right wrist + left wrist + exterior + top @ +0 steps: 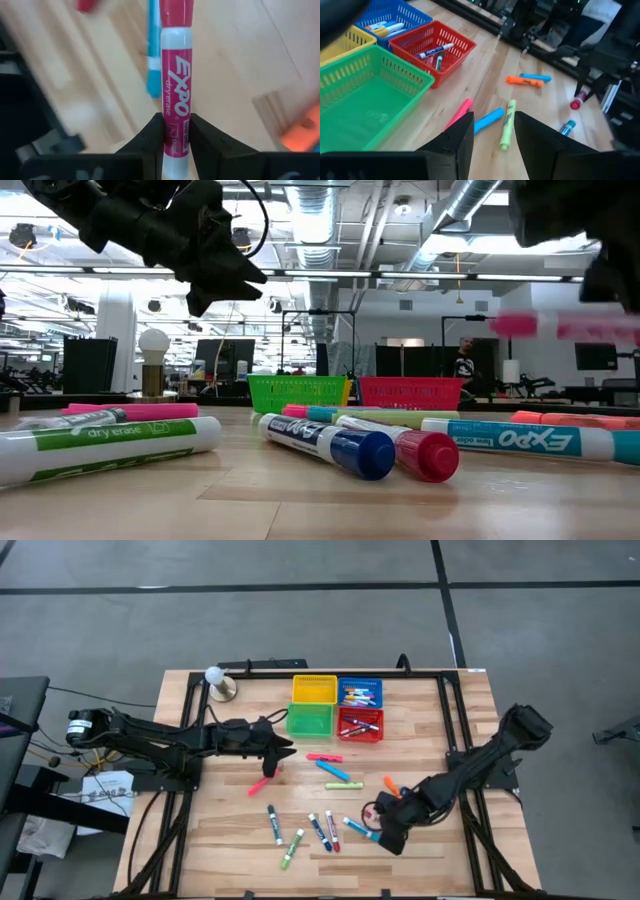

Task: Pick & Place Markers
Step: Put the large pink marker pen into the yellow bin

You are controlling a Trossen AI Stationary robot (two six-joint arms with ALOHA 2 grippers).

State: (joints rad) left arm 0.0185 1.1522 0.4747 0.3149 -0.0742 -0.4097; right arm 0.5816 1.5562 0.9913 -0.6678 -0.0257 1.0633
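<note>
Right end effector (176,131) — low, clamping pink marker (176,75).

Grey floor (300,615) crossed by dark seam lines surrounds the wooden table (230,840). Across the table level, an open hall: exposed ceiling ducts (460,205), strip lights (420,277), a white column (115,330), dark monitors (90,365), a person (465,360) standing far back

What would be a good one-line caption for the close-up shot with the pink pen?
The right end effector shut on a pink Expo dry-erase marker, above the wooden table.
</note>
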